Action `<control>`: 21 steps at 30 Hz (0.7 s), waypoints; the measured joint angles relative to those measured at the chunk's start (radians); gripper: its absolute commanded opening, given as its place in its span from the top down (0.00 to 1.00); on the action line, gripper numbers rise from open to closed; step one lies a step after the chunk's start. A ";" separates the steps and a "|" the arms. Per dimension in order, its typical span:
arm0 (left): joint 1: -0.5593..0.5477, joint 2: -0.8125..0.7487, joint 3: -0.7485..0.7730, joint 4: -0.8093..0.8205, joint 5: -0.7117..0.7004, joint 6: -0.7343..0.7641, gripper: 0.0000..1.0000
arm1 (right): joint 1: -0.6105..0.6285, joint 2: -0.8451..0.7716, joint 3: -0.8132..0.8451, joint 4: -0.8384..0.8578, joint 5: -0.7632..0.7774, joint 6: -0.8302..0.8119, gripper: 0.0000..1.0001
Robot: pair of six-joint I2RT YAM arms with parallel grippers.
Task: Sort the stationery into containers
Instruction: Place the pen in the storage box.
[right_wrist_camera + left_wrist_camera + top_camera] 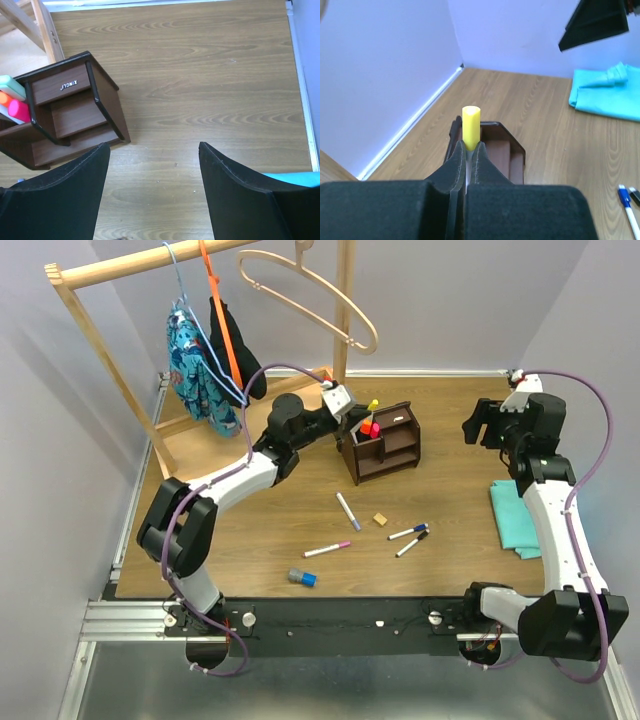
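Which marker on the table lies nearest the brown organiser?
The purple-capped marker, just in front of the organiser; the pink-capped marker, blue-capped marker and black-capped marker lie farther off.

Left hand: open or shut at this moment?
Shut on the yellow-capped marker. In the left wrist view the left hand has its fingers pinching it from both sides, the brown organiser just beyond.

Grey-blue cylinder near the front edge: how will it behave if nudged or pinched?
The cylinder appears to lie on its side on the smooth wooden table, so a sideways nudge would likely roll it. It looks short and stubby, so probably rigid and light. A pinch across its round body may squirt it out.
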 measured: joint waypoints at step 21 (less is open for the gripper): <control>-0.004 0.217 0.101 0.078 -0.071 -0.066 1.00 | -0.044 0.013 0.002 -0.021 -0.024 0.003 0.21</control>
